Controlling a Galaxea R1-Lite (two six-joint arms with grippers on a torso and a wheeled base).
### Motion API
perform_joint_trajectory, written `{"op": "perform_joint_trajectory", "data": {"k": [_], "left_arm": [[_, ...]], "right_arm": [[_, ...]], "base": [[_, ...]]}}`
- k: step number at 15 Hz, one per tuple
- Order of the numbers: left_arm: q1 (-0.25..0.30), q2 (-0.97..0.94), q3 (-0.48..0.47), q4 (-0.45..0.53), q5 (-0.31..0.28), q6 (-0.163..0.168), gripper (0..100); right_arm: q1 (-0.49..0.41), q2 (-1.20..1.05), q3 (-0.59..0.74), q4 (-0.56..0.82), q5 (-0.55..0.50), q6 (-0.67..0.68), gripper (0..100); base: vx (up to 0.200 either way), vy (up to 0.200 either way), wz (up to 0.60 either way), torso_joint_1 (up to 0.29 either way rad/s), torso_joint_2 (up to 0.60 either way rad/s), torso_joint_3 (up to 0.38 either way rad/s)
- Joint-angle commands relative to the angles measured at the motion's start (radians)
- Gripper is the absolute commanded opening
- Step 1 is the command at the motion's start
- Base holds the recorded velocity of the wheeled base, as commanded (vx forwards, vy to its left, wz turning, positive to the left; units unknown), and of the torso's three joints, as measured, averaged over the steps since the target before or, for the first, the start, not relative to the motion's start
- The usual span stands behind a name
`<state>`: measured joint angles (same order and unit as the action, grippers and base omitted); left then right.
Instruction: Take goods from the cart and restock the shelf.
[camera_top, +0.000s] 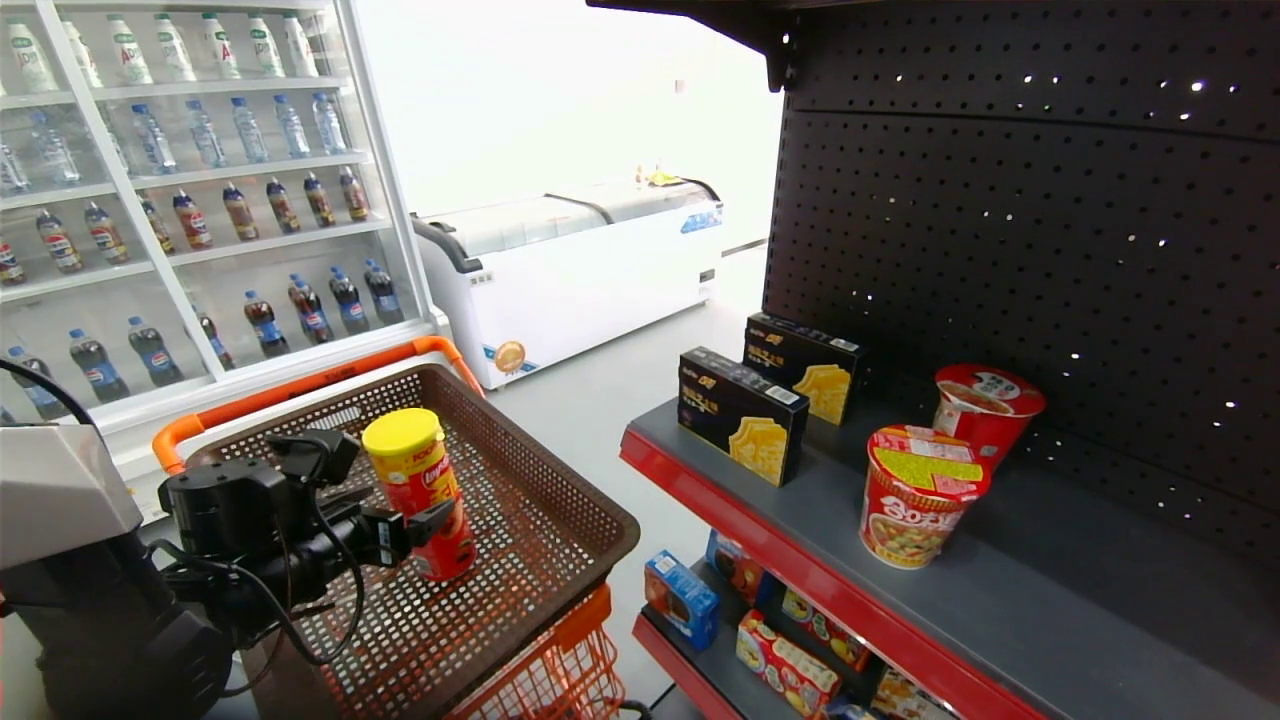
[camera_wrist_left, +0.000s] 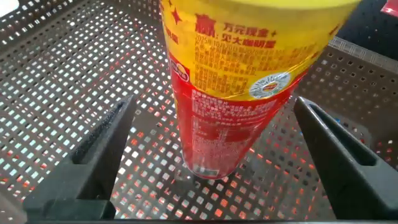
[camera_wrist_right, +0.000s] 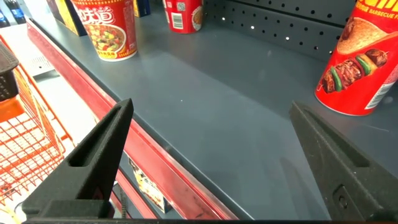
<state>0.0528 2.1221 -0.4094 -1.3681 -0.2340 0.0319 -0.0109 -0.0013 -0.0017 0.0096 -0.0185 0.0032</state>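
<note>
Canister, red with a yellow lid, stands upright in the cart's brown basket. Left gripper sits at the canister, fingers spread either side, not touching it. Right gripper, fingers released, hangs over the grey shelf, near a second tube.

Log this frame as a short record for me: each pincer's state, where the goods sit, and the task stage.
left pincer: open, one finger on each side of the yellow-lidded can, with a gap on both sides
can position: standing on the floor of the brown basket on the cart
right pincer: open, empty, over a bare stretch of the grey shelf
shelf stock: two noodle cups, two black boxes, one red canister
stage: can not yet gripped
</note>
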Motion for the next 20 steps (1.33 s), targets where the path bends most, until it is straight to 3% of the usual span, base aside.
{"op": "perform_joint_trajectory", "data": {"k": [1,7,11,14,20], "left_arm": [[-0.004,0.019,-0.008,-0.008,-0.002,0.002,100],[-0.016,0.102,-0.103,-0.045,-0.005,0.011,100],[-0.016,0.151,-0.12,-0.062,-0.005,0.01,100],[-0.039,0.188,-0.126,-0.132,-0.007,0.013,100],[-0.04,0.22,-0.167,-0.134,-0.004,0.029,100]], "right_arm": [[0.0,0.001,-0.001,0.0,0.0,0.0,100],[0.0,0.001,0.0,0.0,0.0,0.0,100],[0.0,0.001,0.0,0.0,0.0,0.0,100],[0.0,0.001,0.0,0.0,0.0,0.0,100],[0.0,0.001,0.0,0.0,0.0,0.0,100]], "base": [[0.0,0.0,0.0,0.0,0.0,0.0],[0.0,0.0,0.0,0.0,0.0,0.0],[0.0,0.0,0.0,0.0,0.0,0.0],[0.0,0.0,0.0,0.0,0.0,0.0],[0.0,0.0,0.0,0.0,0.0,0.0]]}}
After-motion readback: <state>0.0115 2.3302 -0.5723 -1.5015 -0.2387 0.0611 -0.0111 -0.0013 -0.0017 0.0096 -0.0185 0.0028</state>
